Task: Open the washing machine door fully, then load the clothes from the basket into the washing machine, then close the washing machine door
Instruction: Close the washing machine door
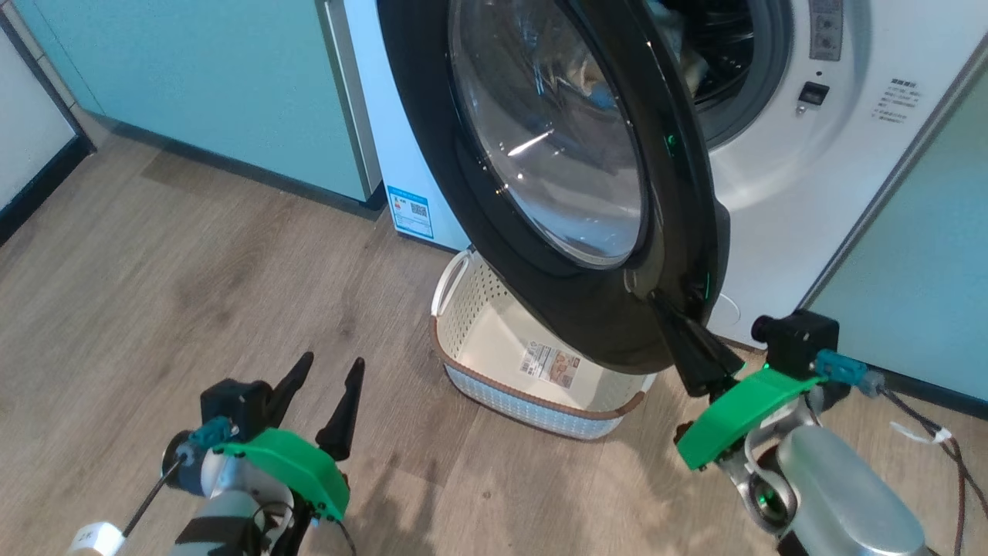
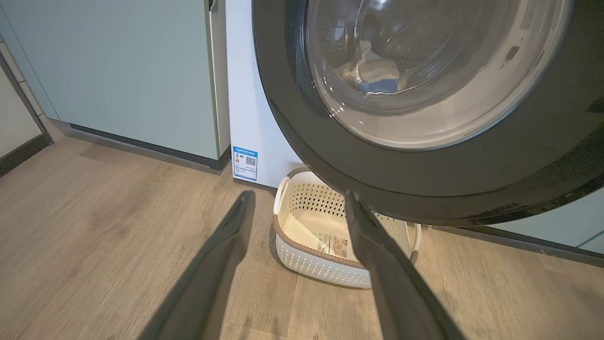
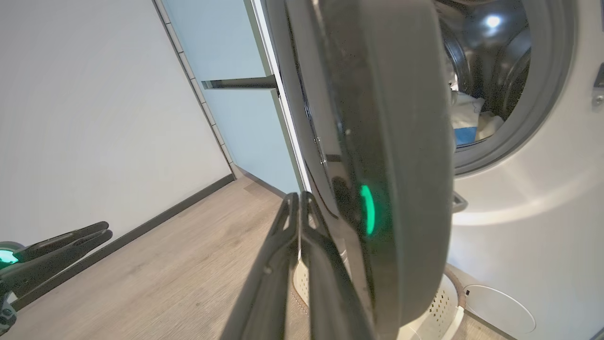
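The washing machine door (image 1: 432, 139) stands partly open, its glossy black rim hanging over the basket (image 1: 525, 405). My right gripper (image 1: 660, 301) is shut, and its tips touch the door's lower outer rim; in the right wrist view this gripper (image 3: 297, 198) lies beside the door (image 3: 391, 118). My left gripper (image 1: 332, 367) is open and holds nothing, low over the floor left of the basket (image 2: 321, 267). The basket holds only a label. The clothes (image 3: 467, 123) lie in the drum of the washing machine (image 1: 779, 177) and also show through the door glass (image 2: 373, 75).
Pale green cabinets (image 1: 216, 85) flank the washer on the left, and another (image 1: 926, 270) stands on the right. Cables (image 1: 926, 432) hang above the wood floor (image 1: 193, 270) near my right arm. A white wall with a dark baseboard (image 1: 31, 154) lies far left.
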You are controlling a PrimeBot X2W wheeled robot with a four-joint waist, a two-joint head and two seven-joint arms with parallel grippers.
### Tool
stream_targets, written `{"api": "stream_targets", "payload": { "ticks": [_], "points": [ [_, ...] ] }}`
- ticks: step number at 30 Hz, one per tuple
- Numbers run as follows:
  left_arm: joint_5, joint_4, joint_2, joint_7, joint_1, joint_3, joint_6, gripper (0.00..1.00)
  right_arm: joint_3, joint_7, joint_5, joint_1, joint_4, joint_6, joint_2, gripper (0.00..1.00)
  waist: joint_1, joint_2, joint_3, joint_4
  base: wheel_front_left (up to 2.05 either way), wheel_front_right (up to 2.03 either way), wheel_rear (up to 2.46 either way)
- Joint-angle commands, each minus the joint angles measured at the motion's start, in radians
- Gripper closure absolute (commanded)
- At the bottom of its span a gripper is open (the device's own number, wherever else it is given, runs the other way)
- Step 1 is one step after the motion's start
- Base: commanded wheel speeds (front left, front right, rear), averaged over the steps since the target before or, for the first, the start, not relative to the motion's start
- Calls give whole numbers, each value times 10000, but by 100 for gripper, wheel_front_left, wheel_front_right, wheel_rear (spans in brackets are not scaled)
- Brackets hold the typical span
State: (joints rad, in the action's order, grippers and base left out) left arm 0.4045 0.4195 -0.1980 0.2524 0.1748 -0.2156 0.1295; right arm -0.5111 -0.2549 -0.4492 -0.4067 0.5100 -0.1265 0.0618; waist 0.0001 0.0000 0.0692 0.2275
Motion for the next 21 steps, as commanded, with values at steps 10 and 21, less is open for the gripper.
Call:
{"api": "stream_targets", "payload": {
  "ticks": [10,21],
  "points": [
    [-144,-382,-73,93,705,312,12,0,490,-69,-534,-894,130,-42,-115,100,-1,0,336,40,0,0,0],
    [-272,-566,24,93,944,580,12,0,1225,-69,-1120,-1997,761,-42,-116,100,-1,0,1171,-347,0,0,0]
  ]
}}
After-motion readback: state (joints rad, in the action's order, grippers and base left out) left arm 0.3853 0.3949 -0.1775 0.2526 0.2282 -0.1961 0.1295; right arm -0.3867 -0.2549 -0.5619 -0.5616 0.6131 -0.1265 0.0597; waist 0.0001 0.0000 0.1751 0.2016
